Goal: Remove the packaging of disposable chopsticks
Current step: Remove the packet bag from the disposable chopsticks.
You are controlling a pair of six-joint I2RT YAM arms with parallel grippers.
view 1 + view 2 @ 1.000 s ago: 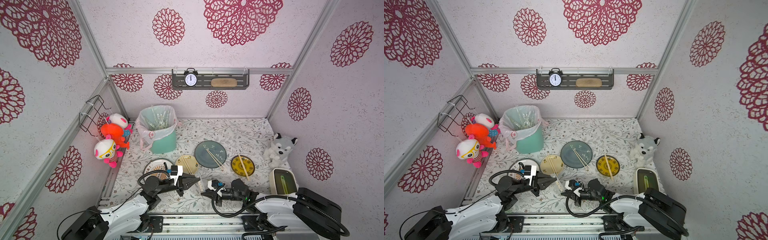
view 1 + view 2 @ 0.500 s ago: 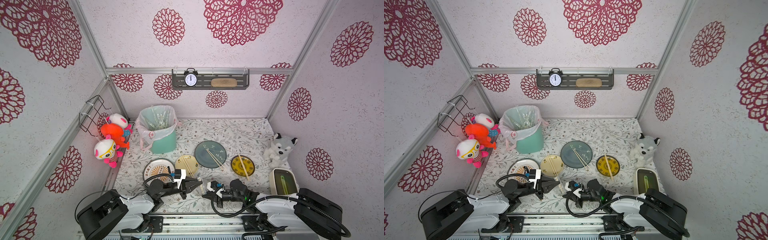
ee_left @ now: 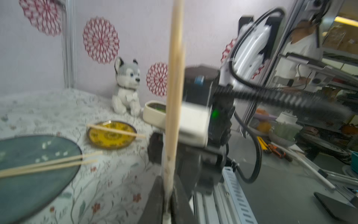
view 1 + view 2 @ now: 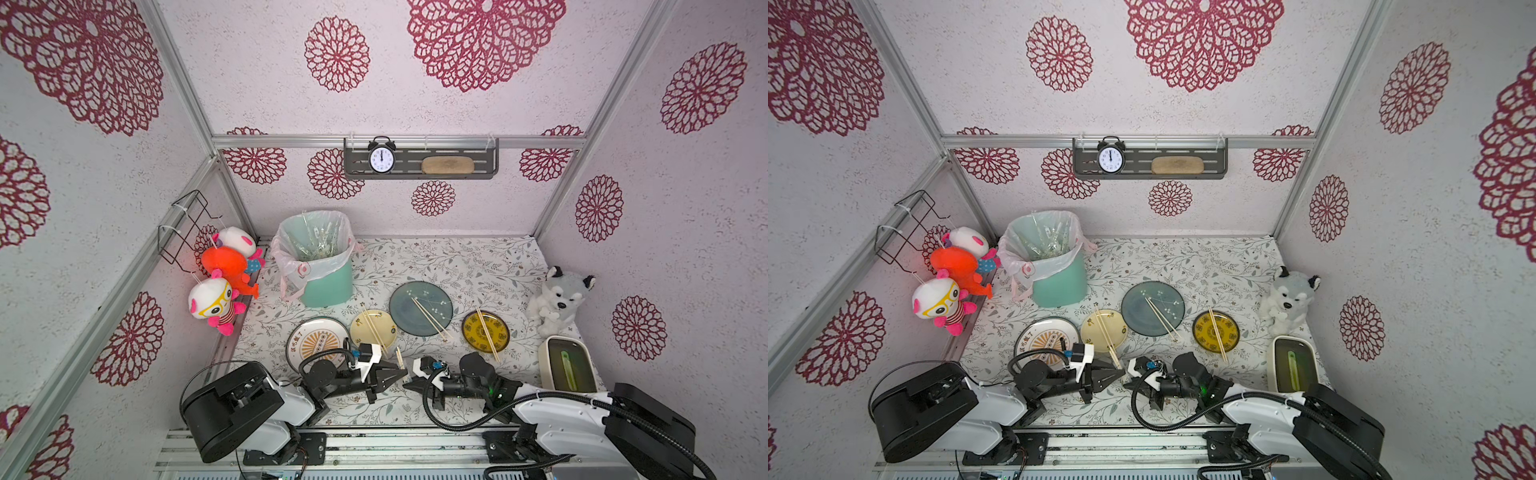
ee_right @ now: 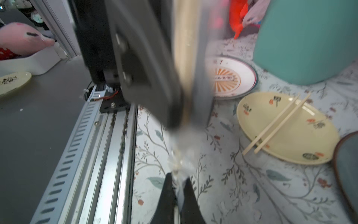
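Note:
My left gripper (image 4: 402, 374) (image 3: 167, 181) is shut on one pair of disposable chopsticks (image 3: 174, 77) (image 4: 399, 357), which stick up from its jaws. My right gripper (image 4: 409, 383) (image 5: 177, 179) faces it tip to tip, shut on the crumpled end of the clear packaging (image 5: 181, 153). The sleeve runs from there up to the left gripper's fingers (image 5: 147, 73). Three other bare pairs lie on the cream plate (image 4: 373, 330), the blue plate (image 4: 428, 318) and the yellow plate (image 4: 487, 334). Used sleeves (image 4: 318, 243) fill the lined bin.
The teal bin (image 4: 328, 286) stands at the back left. A white patterned plate (image 4: 313, 343) lies next to the left arm. A husky plush (image 4: 557, 299) and a white container (image 4: 567, 368) stand at the right. Plush toys (image 4: 224, 270) hang on the left wall.
The left arm has folded lower, and its gripper has come down, closer to the right gripper. The right arm has barely moved.

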